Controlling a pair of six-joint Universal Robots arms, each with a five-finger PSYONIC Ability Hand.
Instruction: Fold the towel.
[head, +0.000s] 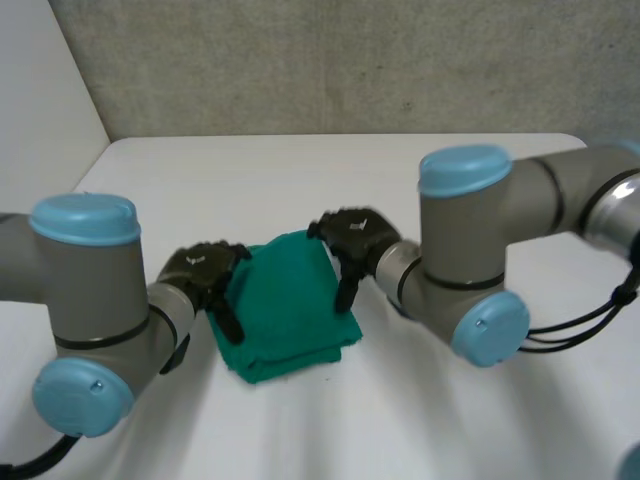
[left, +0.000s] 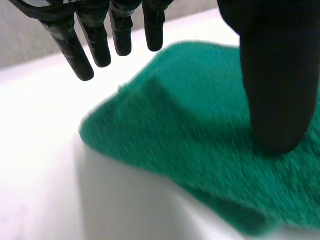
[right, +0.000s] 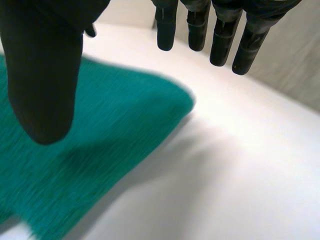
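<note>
The green towel (head: 285, 305) lay in a folded, layered bundle on the white table (head: 300, 170), near the front, right between the two hands. The left hand (head: 205, 270) sat at the towel's left edge, the right hand (head: 355, 235) at its far right corner, and both dipped down toward the cloth. From the left wrist, the towel (left: 200, 130) spread under the left hand (left: 277, 75): the thumb came down onto the cloth or just above it, and contact was too close to call. Its fingers (left: 85, 55) hung straight and apart, over the bare table beyond a towel corner, so the hand was open and held nothing. From the right wrist, the story was much the same. The right hand (right: 45, 75) had its thumb over the towel (right: 90, 135), and its fingers (right: 222, 35) pointed straight down over the white surface past the towel's edge. That hand was relaxed and gripped nothing. One towel corner jutted out between thumb and fingers there.
</note>
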